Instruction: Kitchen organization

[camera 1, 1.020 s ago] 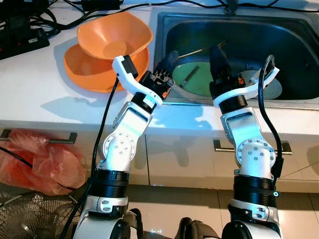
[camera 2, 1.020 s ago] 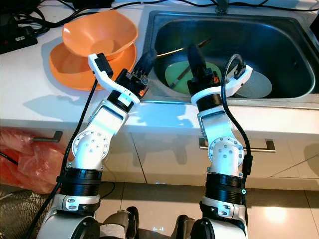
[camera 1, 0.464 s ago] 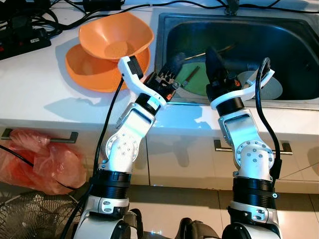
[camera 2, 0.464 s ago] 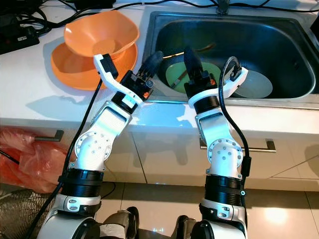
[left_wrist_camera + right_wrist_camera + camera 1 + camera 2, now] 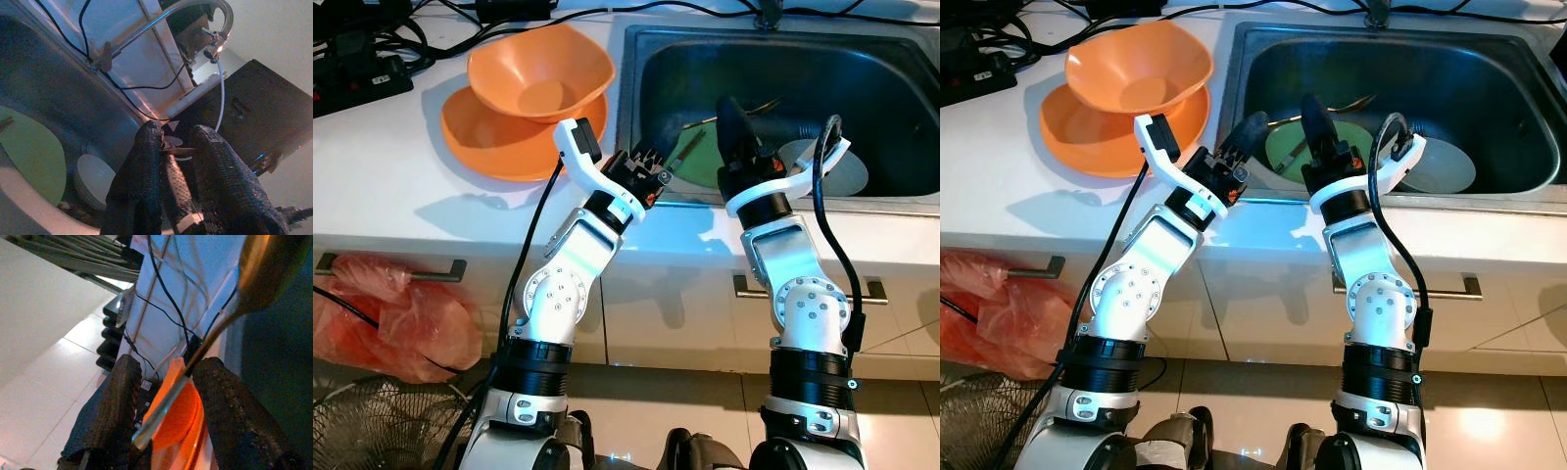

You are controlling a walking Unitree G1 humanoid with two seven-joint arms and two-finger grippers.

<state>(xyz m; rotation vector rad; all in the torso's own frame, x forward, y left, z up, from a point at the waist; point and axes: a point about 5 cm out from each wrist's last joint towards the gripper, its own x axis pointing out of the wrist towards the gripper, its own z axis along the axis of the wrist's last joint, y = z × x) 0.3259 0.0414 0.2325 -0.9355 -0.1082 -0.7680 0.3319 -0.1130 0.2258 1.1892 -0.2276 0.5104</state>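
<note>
- My right gripper [image 5: 1313, 110] reaches over the front rim of the sink [image 5: 1489, 69]. Its fingers are slightly apart with a golden spoon [image 5: 195, 357] between them; in the right wrist view the spoon's handle runs through the gap near the fingertips, the bowl sticking out past the tips.
- In the head views the spoon's bowl [image 5: 1363, 100] pokes out beyond that gripper, above the sink's inside.
- My left gripper [image 5: 1252, 125] sits at the sink's front left corner, just over the rim. Its fingers [image 5: 142, 166] are nearly together with a narrow gap, and they hold the end of the golden spoon's handle.
- Just beyond both grippers, a green plate [image 5: 1288, 147] lies on the sink bottom with a dark utensil [image 5: 689, 147] lying across it.
- To the right of the green plate, a pale grey plate [image 5: 1445, 166] also rests in the sink.
- On the white surface [image 5: 391, 176] left of the sink, two orange bowls [image 5: 538, 73] are stacked, the upper one tilted in the lower.
- Black cables [image 5: 362, 39] lie along the surface's far left corner.
- Below the surface edge, a red plastic bag [image 5: 391, 313] hangs by the cabinet front.
</note>
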